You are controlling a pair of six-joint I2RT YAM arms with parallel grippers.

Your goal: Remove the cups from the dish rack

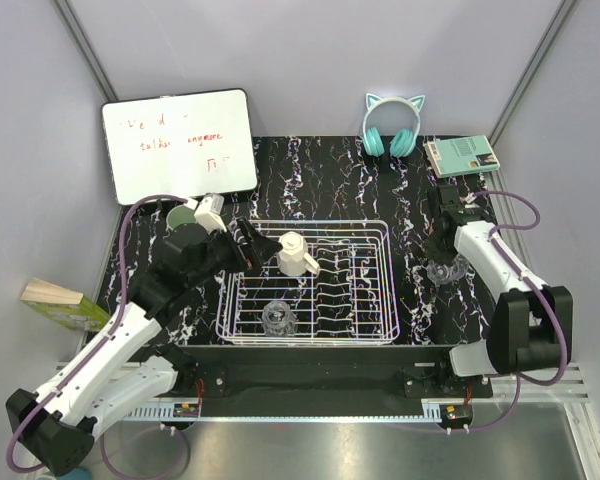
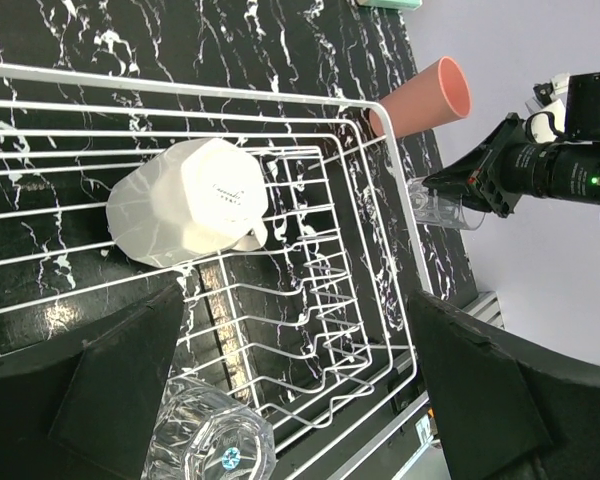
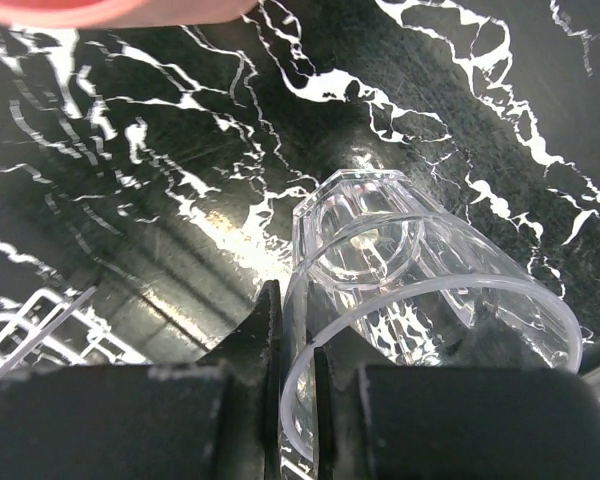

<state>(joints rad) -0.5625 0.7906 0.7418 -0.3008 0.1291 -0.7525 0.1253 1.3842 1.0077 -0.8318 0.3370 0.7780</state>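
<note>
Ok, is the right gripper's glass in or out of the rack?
Out: the right gripper pinches the clear glass by its rim over bare tabletop, right of the dish rack.

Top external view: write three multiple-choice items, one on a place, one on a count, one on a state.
1. Where is the cream mug? A in the dish rack; B on the floor; C inside a blue tumbler.
2. How many cups sit in the rack? A one; B two; C four.
3. The right tool is: A open, empty; B shut on a clear glass; C out of view.
Key: A, the mug sits among the tines; B, mug plus rack glass; B, it pinches the glass wall.
</note>
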